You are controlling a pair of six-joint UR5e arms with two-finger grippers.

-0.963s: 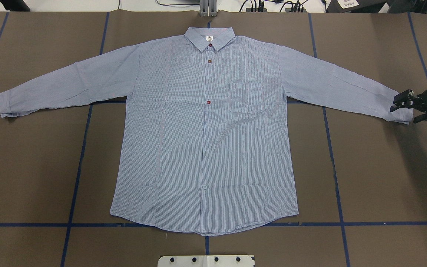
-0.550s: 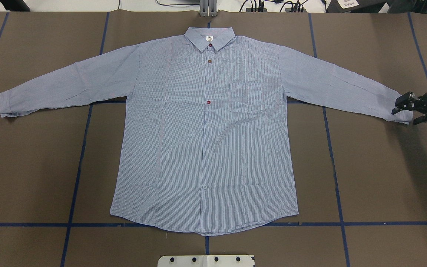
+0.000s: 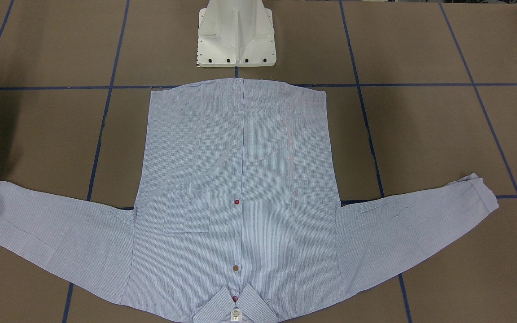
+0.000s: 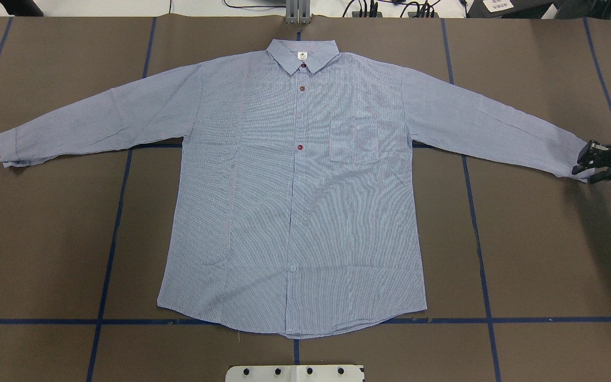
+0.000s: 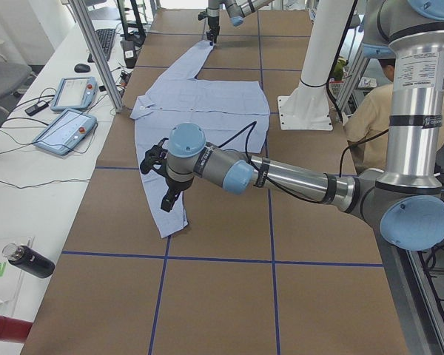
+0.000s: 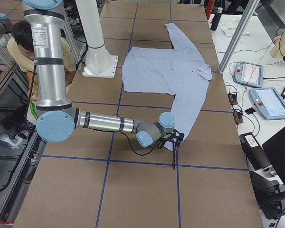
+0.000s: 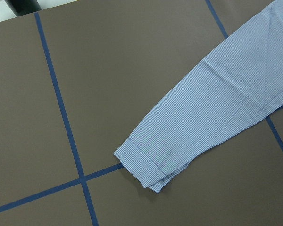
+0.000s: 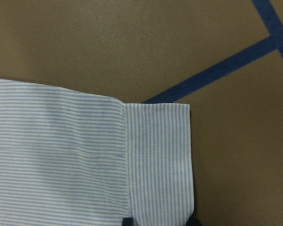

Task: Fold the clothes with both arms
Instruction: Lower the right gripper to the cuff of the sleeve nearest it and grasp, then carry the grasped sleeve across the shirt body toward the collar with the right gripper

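The shirt (image 4: 295, 185) lies flat on the brown table (image 4: 539, 254), front side up, in the middle of the overhead view. Its collar (image 4: 302, 54) is at the top of that view. Its bottom edge is near the white base (image 4: 295, 373) at the bottom. Both sleeves are spread out to the sides. The pocket (image 4: 354, 140) is just right of the row of buttons.

The right gripper (image 4: 584, 163) is at the right edge of the overhead view, at the very end of one sleeve. Its fingers are more than half open and closing. In the right wrist view the cuff (image 8: 158, 165) lies flat. Two dark fingertips (image 8: 127, 220) peek in at the bottom edge, one at each side of the cuff. The cloth between them is not bunched up.

The left gripper (image 5: 159, 177) shows only in the left side view, near the middle of the frame. It hangs over the other sleeve, near its end. Its fingers are wide apart. In the left wrist view that sleeve end (image 7: 148, 165) lies flat at the lower middle, just beside the spot where two blue tape lines (image 7: 61, 108) cross.
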